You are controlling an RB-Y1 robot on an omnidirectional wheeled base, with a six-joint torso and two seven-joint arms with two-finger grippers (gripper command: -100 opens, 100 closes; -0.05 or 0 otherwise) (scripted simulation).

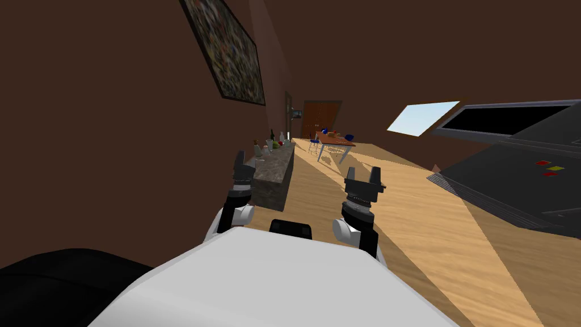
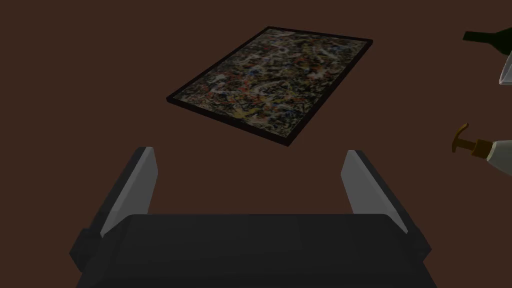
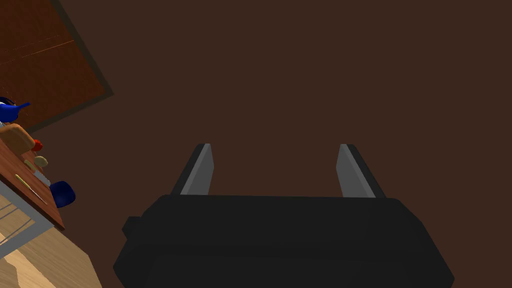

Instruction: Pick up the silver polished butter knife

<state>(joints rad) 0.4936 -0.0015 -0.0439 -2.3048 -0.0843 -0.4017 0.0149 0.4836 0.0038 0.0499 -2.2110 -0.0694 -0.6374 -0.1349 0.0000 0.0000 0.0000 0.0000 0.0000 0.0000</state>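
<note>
**Both grippers empty, table far off**

A wooden floor runs to the room's far end. A grey stone counter stands along the left wall, and a brown table stands far beyond it. The left gripper, raised by the counter's near end, and the right gripper, raised over the floor, both have their fingers spread wide, holding and touching nothing. On the table lies a thin pale strip, flat, its long axis alongside the table's edge. It is too small to tell whether it is the knife.
</note>
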